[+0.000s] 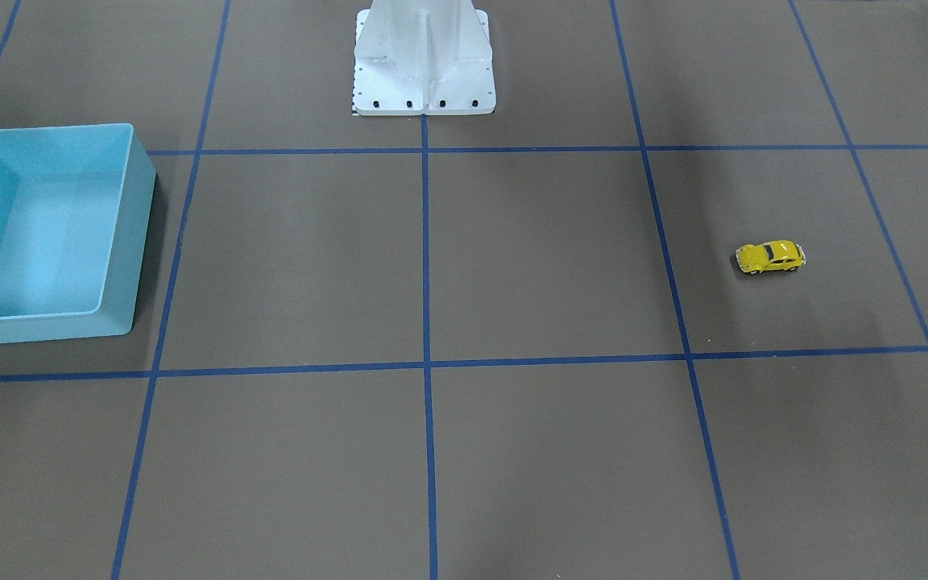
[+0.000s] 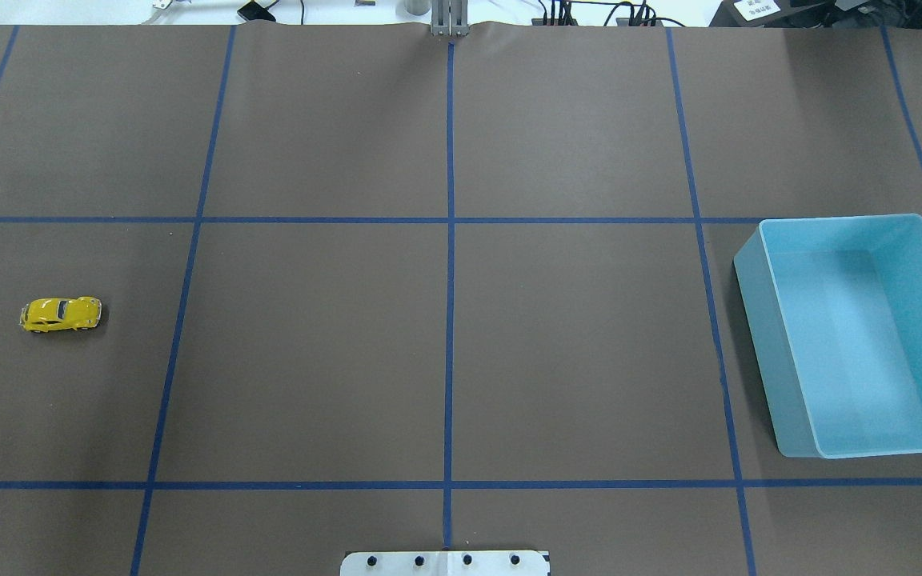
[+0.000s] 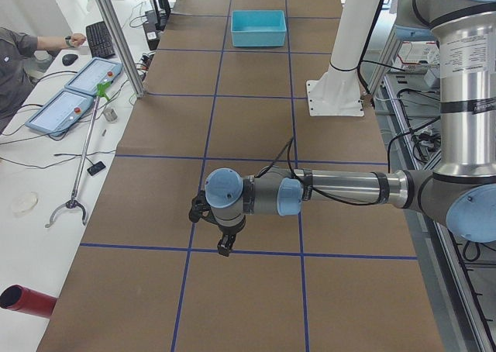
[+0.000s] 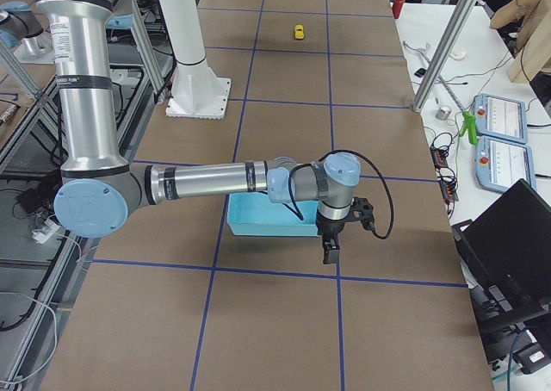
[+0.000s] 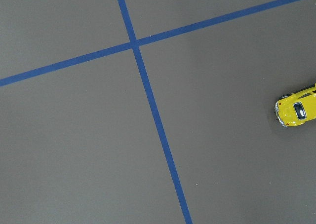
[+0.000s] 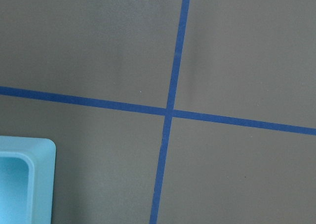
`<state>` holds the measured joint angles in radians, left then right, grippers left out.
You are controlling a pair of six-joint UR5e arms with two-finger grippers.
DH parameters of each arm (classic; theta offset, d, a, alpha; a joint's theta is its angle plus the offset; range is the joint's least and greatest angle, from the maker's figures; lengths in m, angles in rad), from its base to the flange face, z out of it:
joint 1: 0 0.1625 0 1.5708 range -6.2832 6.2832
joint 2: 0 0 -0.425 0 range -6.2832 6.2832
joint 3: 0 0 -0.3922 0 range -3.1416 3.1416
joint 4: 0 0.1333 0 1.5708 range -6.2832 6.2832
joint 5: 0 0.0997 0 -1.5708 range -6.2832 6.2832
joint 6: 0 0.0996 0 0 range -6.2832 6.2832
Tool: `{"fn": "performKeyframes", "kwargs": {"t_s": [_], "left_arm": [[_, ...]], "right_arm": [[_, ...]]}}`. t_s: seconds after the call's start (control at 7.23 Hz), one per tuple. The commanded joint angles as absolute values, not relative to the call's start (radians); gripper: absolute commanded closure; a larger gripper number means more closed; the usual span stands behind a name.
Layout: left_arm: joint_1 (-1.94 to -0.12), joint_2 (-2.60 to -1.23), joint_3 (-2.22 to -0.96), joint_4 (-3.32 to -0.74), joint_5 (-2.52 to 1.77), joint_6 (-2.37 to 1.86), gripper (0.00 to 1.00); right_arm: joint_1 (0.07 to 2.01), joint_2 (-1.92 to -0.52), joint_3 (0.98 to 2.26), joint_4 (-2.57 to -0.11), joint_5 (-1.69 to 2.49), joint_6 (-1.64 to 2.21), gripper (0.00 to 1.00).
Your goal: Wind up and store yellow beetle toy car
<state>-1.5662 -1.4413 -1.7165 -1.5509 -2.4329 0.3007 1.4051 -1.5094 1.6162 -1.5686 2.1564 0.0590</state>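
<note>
The yellow beetle toy car [image 1: 770, 257] stands on its wheels on the brown table, on my left side [image 2: 61, 314]. It also shows far off in the exterior right view [image 4: 299, 31] and at the right edge of the left wrist view [image 5: 296, 111]. The light blue bin [image 2: 857, 332] stands open and empty on my right side [image 1: 41, 229]. My left gripper [image 3: 224, 249] hangs above the table near the car, which is hidden there. My right gripper [image 4: 329, 255] hangs beside the bin [image 4: 263, 223]. I cannot tell whether either gripper is open or shut.
Blue tape lines [image 2: 450, 280] divide the table into squares. The white robot base [image 1: 424, 60] stands at the middle of my edge. A person and control pendants [image 3: 77, 88] are beside the table. The bin's corner shows in the right wrist view [image 6: 29, 179].
</note>
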Motion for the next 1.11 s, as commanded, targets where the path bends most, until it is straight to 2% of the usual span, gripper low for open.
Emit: {"fn": "performKeyframes", "kwargs": {"t_s": [0.0, 0.97], "left_arm": [[-1.566, -1.442, -1.717, -1.551, -2.433, 0.301, 0.0], [-1.565, -1.447, -1.72, -1.549, -2.434, 0.299, 0.0]], "right_arm": [[1.405, -1.508, 1.627, -1.568, 2.18, 0.058, 0.0], [1.384, -1.45, 1.586, -1.527, 2.285, 0.052, 0.0]]}}
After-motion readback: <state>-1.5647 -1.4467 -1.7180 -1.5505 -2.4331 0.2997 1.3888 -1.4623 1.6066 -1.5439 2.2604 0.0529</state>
